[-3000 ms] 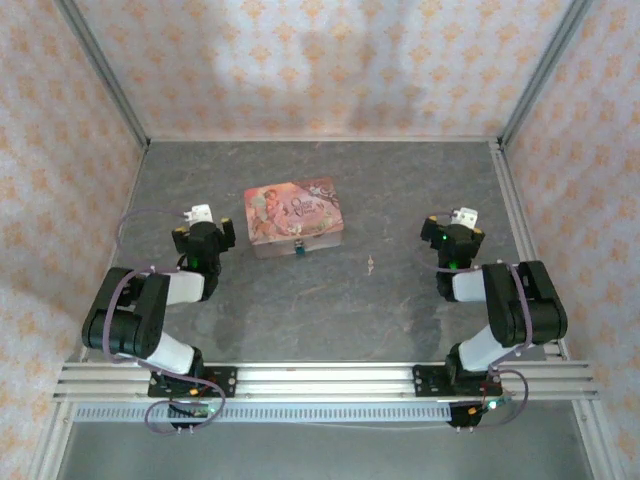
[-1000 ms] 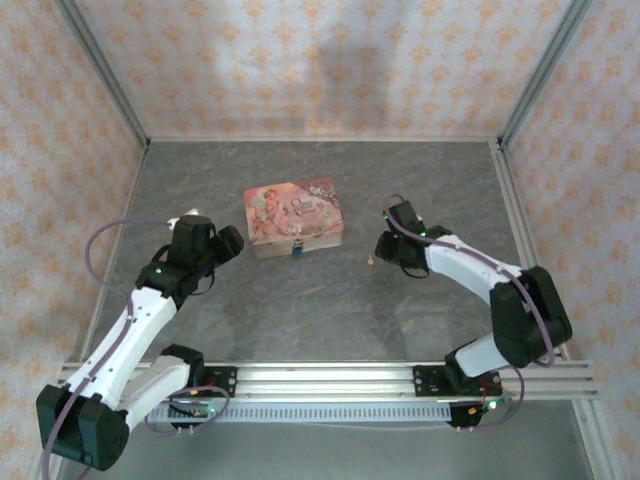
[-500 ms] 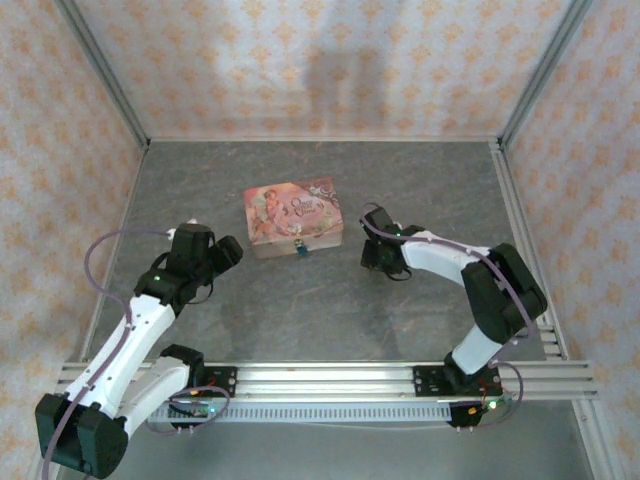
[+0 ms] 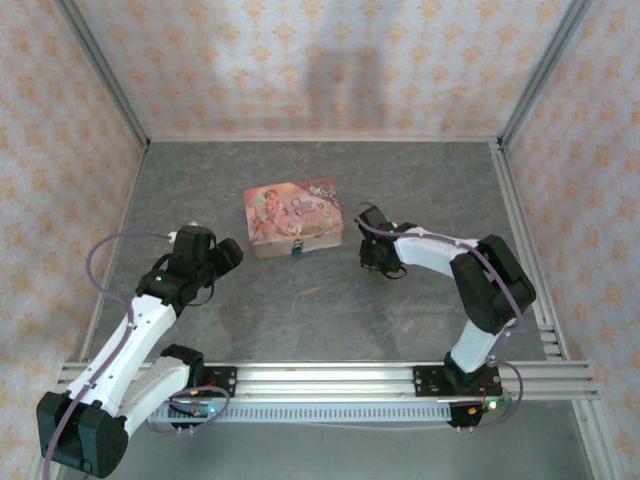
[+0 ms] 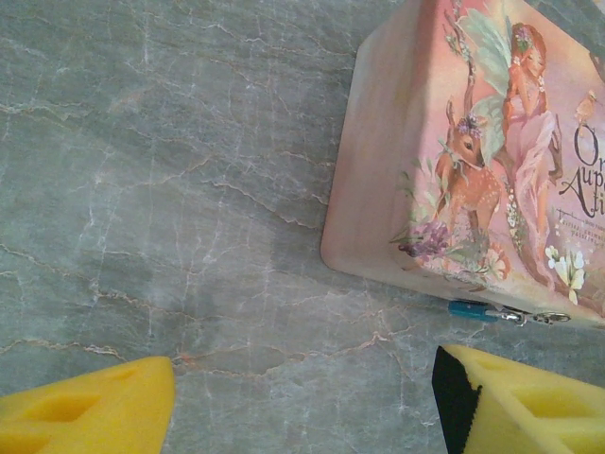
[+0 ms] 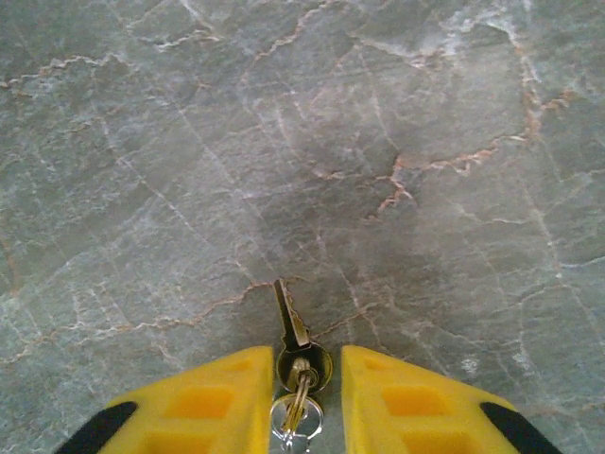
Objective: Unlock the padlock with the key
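At the near edge, an aluminium rail [image 4: 320, 380] carries both arm bases on the grey marbled table [image 4: 320, 320].

The left arm reaches up the left side, and the left gripper [image 4: 224, 251] is held well above the table, just left of the pink tin's near left corner. From its wrist camera the two yellow fingers [image 5: 85, 407] stand wide apart at the bottom corners. There is bare stone between them and nothing held.

The right arm bends in from the right, so that the right gripper [image 4: 371, 254] lies right of the tin, near its right end. In the right wrist view the key [image 6: 291, 326] lies flat on the table. Its blade points away from the gripper, and its round head sits between the yellow fingertips [image 6: 217, 397]. A small key ring [image 6: 296, 414] sits further back in the gap. The jaws are drawn in to a narrow slot that hugs the head on both sides. I cannot tell whether they actually pinch it.

Just beyond the grippers, the padlock [image 4: 297, 250] hangs at the middle of the tin's near face, touching it low down by the table. In the left wrist view the padlock [image 5: 470, 310] shows as a small teal body with a metal shackle.

The pink tin [image 4: 293, 213] is closed, and its lid is printed with a fairy and a deer. It stands in the middle of the table, well short of the patterned back wall [image 4: 320, 70].
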Robot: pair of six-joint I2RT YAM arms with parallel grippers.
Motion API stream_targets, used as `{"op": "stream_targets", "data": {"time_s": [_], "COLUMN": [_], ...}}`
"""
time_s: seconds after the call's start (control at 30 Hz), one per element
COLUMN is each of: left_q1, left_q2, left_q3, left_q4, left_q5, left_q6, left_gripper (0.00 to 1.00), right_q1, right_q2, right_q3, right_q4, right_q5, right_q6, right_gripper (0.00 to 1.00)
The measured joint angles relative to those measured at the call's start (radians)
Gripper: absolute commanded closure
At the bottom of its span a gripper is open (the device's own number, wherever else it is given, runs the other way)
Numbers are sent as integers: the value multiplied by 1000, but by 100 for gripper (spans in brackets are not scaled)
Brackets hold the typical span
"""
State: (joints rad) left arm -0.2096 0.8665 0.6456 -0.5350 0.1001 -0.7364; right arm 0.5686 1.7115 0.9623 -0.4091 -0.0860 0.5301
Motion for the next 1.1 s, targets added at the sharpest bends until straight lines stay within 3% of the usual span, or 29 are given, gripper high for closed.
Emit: {"op": "stream_targets", "data": {"time_s": [0.17,0.47,0.8,1.1], "left_q1": [0,0,-19,-55], "left_q2": [6,6,23,141], "left_q3": [-2,-2,120,415], "left_q4": [0,0,-23,-28], "left_q5": [0,0,45,217], "left_q6": [0,0,1,13], "left_gripper": [26,26,25,23], "right_q1": [0,5,5,5], "right_q2": [1,-27,-354,-624], "right_q3": [6,5,0,14], "right_q4": [0,12,47,76], "right_q5": [7,10,-32,-194], "right_q6": [-3,-37,-159,-340], "right_gripper": [100,100,100,100]}}
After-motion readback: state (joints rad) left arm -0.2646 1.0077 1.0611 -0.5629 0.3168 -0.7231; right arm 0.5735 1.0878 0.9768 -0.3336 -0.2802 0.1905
